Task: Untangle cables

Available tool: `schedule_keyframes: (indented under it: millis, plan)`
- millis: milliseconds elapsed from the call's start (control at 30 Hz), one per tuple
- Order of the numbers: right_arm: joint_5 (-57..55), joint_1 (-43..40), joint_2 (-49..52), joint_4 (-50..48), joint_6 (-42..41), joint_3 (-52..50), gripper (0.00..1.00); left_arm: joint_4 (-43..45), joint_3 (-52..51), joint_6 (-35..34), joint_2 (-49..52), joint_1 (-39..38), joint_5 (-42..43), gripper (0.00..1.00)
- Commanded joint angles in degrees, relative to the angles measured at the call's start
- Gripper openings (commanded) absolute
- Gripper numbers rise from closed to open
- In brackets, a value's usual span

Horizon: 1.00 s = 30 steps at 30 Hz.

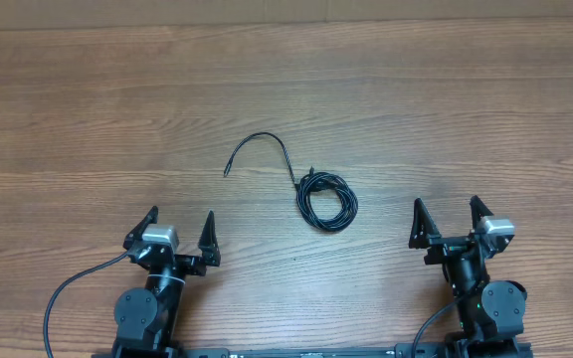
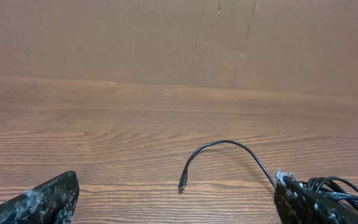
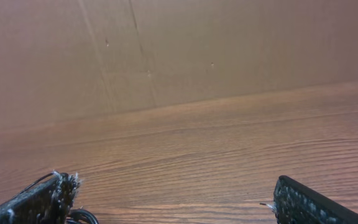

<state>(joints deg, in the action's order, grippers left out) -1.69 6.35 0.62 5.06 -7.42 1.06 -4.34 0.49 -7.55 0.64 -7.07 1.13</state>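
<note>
A thin black cable [image 1: 326, 199] lies on the wooden table, wound into a small coil at the middle, with a loose end arching up and left to a small plug tip [image 1: 226, 173]. In the left wrist view the arched end and plug tip [image 2: 182, 184] lie ahead, and the coil [image 2: 340, 186] peeks out behind the right finger. In the right wrist view a bit of the coil [image 3: 82, 216] shows at the lower left. My left gripper [image 1: 179, 231] is open and empty, left of and nearer than the coil. My right gripper [image 1: 448, 220] is open and empty, to the coil's right.
The wooden table [image 1: 446, 109] extends far and wide around the cable. A cardboard wall [image 2: 166, 37] stands at the table's far edge. Thicker black wires [image 1: 68, 293] run from the arm bases at the near edge.
</note>
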Motion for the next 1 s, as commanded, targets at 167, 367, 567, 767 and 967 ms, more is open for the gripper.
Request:
schedule_keyframes:
  millis: [167, 367, 567, 767, 967]
  plan:
    - [0.3, -0.3, -0.5, -0.4, 0.4, -0.6, 1.0, 0.0, -0.2, -0.8, -0.4, 0.3, 0.8, 1.0]
    - [0.3, -0.3, -0.5, -0.4, 0.4, -0.6, 1.0, 0.0, -0.2, -0.8, -0.4, 0.3, 0.8, 1.0]
    - [0.3, -0.3, -0.5, -0.4, 0.4, -0.6, 1.0, 0.0, -0.2, -0.8, -0.4, 0.3, 0.8, 1.0]
    - [0.3, -0.3, -0.5, -0.4, 0.4, -0.6, 1.0, 0.0, -0.2, -0.8, -0.4, 0.3, 0.8, 1.0]
    - [0.3, -0.3, -0.5, -0.4, 0.0, -0.6, 1.0, 0.0, -0.2, -2.0, -0.4, 0.3, 1.5, 1.0]
